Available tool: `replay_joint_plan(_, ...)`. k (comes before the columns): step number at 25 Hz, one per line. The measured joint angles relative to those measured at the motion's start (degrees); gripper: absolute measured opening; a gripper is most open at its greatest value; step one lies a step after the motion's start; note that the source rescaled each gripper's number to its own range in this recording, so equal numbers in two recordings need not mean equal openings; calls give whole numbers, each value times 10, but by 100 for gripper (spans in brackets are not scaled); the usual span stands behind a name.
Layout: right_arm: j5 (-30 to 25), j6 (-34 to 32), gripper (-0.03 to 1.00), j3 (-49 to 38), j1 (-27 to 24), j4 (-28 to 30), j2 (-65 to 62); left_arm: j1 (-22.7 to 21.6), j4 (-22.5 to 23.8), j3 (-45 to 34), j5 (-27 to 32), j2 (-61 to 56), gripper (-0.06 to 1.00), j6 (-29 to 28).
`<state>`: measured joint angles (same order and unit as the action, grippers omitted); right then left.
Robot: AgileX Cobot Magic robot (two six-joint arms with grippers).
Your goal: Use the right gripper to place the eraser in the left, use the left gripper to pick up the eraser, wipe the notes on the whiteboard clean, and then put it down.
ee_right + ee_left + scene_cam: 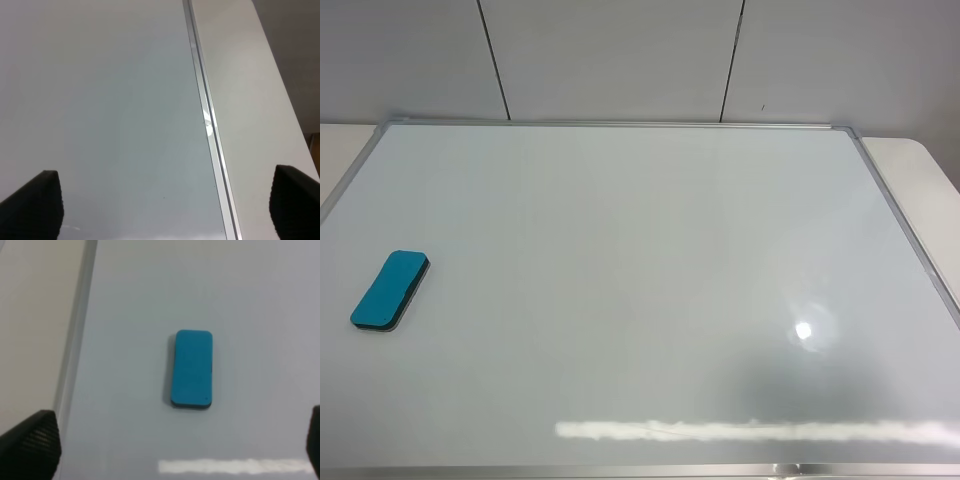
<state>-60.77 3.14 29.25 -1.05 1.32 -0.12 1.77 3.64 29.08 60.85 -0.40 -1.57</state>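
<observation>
The teal-blue eraser [390,290] lies flat on the whiteboard [650,250] near its left edge, dark felt side down. In the left wrist view the eraser [192,369] rests ahead of my left gripper [172,445], which is open, its black fingertips [31,445] spread wide and apart from the block. My right gripper [164,202] is open too, hanging over bare board beside the silver frame [210,135] with nothing between its fingers. Neither arm shows in the exterior high view. The notes are out of view.
A cream tabletop [920,165] borders the board on the right and the left [35,325]. A panelled wall [620,55] rises behind the far edge. Glare streaks [750,430] lie along the near edge of the board.
</observation>
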Motion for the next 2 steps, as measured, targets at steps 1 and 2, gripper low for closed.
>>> replay_joint_plan(1,0,0,81,0,0,0,0,0,0,0,0,0,100,0)
replay_joint_plan(2,0,0,81,0,0,0,0,0,0,0,0,0,100,0)
